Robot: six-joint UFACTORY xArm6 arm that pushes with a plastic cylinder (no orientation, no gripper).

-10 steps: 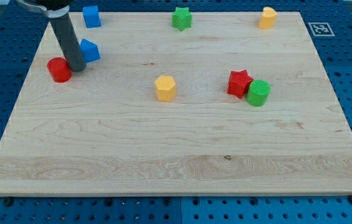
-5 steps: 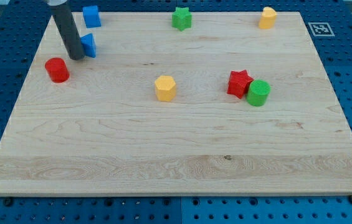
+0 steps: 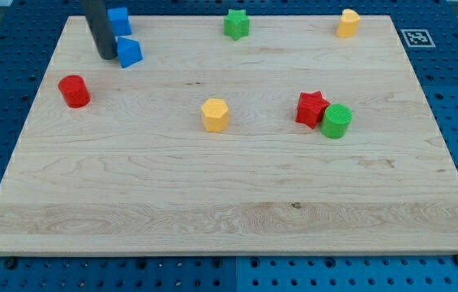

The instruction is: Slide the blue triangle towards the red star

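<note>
The blue triangle point(image 3: 130, 52) lies near the view's top left on the wooden board point(image 3: 229, 203). My tip point(image 3: 108, 56) stands right beside it, on its left, touching or nearly touching it. The red star point(image 3: 311, 108) lies right of the board's middle, far from the triangle, with a green cylinder point(image 3: 336, 121) against its right side.
A blue cube point(image 3: 118, 20) sits just above the triangle, partly behind the rod. A red cylinder point(image 3: 74, 91) is at the left. A yellow hexagonal block point(image 3: 215, 114) is near the middle. A green star point(image 3: 235, 23) and a yellow block point(image 3: 347, 23) sit along the top.
My tip has moved up and a little right, away from the red cylinder. The blue triangle has shifted up and slightly right with it, closer to the blue cube.
</note>
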